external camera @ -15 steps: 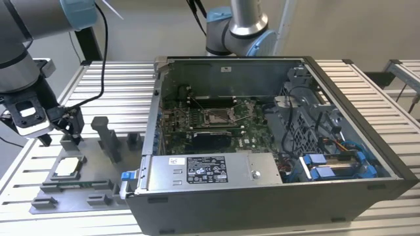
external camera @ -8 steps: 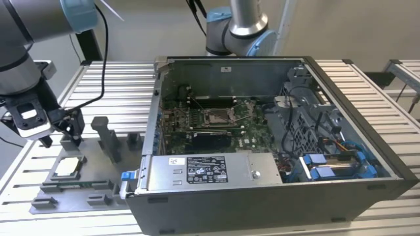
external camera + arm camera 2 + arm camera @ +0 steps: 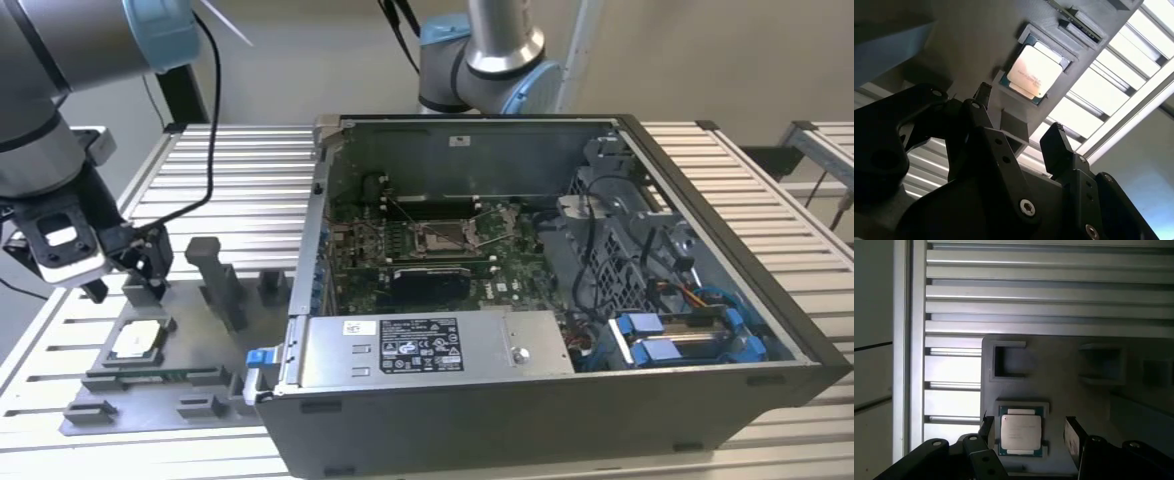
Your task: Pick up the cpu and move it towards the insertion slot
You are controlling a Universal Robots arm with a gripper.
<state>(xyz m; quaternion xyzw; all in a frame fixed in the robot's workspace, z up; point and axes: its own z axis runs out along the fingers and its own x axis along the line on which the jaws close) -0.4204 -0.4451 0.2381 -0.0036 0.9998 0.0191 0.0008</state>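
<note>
The cpu (image 3: 138,340) is a small square chip with a silvery-white top, lying flat in a recess of the grey fixture (image 3: 200,385) at the exterior view's left. My gripper (image 3: 127,285) hangs a little above it, open and holding nothing. In both wrist views the two black fingers stand on either side of the cpu (image 3: 1021,430) (image 3: 1034,71), apart from it. The gripper (image 3: 1029,432) (image 3: 1019,120) is not touching the chip. The insertion slot (image 3: 441,237) has a shiny metal frame and sits on the green board inside the open computer case.
The open computer case (image 3: 561,400) stands to the exterior view's right of the fixture, its wall higher than the cpu. Upright grey blocks (image 3: 214,280) rise from the fixture beside the gripper. A second arm's base (image 3: 487,60) stands behind the case. The slatted metal table (image 3: 240,170) lies all around.
</note>
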